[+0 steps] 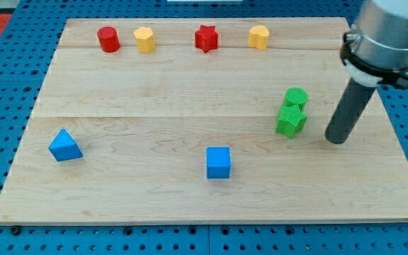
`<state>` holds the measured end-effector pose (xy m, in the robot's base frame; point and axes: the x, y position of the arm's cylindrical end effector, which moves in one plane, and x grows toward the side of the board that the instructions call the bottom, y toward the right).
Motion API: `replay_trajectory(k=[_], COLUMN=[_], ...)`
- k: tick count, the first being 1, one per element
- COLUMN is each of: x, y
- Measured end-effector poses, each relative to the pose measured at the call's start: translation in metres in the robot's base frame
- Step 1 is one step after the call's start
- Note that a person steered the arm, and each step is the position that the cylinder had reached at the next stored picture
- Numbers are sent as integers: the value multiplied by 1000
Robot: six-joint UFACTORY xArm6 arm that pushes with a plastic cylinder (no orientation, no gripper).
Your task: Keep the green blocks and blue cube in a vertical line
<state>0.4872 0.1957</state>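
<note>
— Where's the rod right now?

— Over on the view's right. My tip (337, 139) sits on the worktop (154, 106), just to the right of the two green blocks and apart from them. The rod leans a little, its upper end further right than the tip.

— And the fingers, are they clenched or released?

— There are none on this arm. It's only the bare rod, so nothing is being grasped.

— How do the green ones lie?

— The green star (290, 120) is the lower one and the other green block (296, 97) sits just above it, touching. That one's a cylinder. Together they run nearly up and down the view, the top one leaning slightly right.

— The blue cube?

— The blue cube (218, 162) is well apart from them, lower and further left, near the middle of the bottom edge. It sits almost square to the worktop's edges.

— Anything else on there?

— A blue triangle (65, 145) at the left. Along the top, left to right: a red cylinder (108, 39), a yellow block (144, 39), a red star (206, 38) and a second yellow block (258, 36).
</note>
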Motion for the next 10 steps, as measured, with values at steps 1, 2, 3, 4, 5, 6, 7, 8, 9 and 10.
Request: replay_trajectory(k=[1, 2, 3, 4, 5, 6, 7, 8, 9, 10], x=[-17, -40, -53, -63, -83, -75, -62, -3, 78, 120], y=[-16, -21, -45, -45, -48, -52, -18, 58, 81, 49])
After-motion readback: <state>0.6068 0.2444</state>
